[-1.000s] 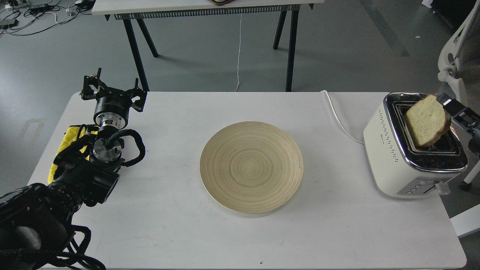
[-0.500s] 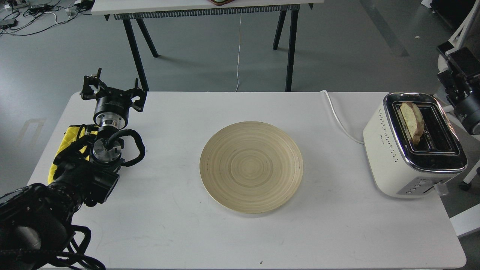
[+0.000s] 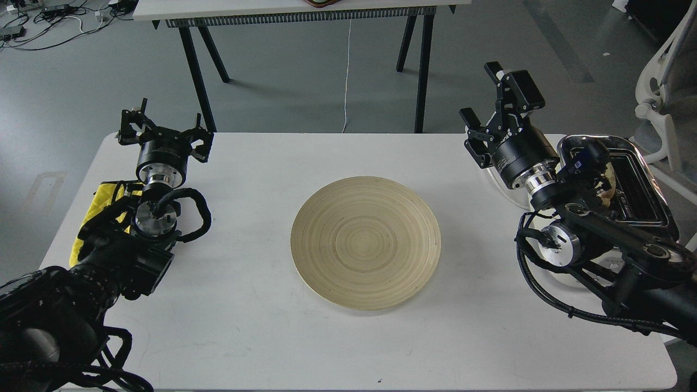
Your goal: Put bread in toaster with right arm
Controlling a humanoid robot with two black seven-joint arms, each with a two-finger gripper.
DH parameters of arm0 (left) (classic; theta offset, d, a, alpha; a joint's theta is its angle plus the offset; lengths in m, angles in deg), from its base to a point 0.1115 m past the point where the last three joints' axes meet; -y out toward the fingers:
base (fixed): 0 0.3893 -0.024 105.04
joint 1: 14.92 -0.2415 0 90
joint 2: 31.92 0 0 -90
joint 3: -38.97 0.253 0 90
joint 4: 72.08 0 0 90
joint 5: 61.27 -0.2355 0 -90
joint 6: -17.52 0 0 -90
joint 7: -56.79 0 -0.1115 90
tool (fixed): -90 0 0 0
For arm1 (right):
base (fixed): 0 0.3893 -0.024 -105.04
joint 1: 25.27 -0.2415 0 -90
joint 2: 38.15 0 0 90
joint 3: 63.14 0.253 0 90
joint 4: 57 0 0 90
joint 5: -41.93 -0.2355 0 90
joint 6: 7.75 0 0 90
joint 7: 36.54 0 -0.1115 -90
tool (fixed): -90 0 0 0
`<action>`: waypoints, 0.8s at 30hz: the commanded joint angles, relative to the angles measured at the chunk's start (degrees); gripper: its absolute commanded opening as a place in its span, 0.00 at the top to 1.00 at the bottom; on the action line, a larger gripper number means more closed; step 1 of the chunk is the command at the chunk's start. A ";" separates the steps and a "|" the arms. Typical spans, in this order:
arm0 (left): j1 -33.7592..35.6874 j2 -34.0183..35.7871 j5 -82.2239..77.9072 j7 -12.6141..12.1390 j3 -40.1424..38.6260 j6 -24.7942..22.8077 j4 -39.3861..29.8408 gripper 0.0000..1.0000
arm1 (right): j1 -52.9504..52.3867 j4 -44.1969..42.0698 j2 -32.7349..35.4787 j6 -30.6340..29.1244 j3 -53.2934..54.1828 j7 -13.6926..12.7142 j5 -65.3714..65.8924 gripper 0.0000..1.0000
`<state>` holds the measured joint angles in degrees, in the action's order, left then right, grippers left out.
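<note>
The cream-white toaster stands at the table's right edge, largely hidden behind my right arm; its chrome top and black slots show. Only a small tan sliver of the bread shows in the left slot, behind the arm's wrist. My right gripper is open and empty, raised above the table's far right, left of the toaster and apart from it. My left gripper is open and empty at the table's far left.
A round wooden plate lies in the middle of the white table. A yellow cloth lies under my left arm. A second table stands behind, and a white chair at the far right.
The bread went from gripped above the toaster to down in the left slot. My right gripper let go, then swung left across in front of the toaster. The left arm has not moved.
</note>
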<state>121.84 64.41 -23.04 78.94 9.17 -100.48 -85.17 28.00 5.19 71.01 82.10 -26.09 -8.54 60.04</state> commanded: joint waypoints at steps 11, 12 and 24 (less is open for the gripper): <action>0.00 0.00 0.00 0.00 0.00 0.00 0.00 0.00 | 0.08 -25.89 -14.32 -25.07 11.56 0.00 -1.58 0.01; 0.00 0.00 0.00 0.00 0.00 0.00 0.00 0.00 | 0.08 -26.67 -14.41 -25.42 11.29 0.00 -2.54 0.01; 0.00 -0.08 0.00 0.00 0.00 0.00 0.00 0.00 | 1.40 -27.65 -14.50 -27.84 11.73 0.00 -4.84 0.01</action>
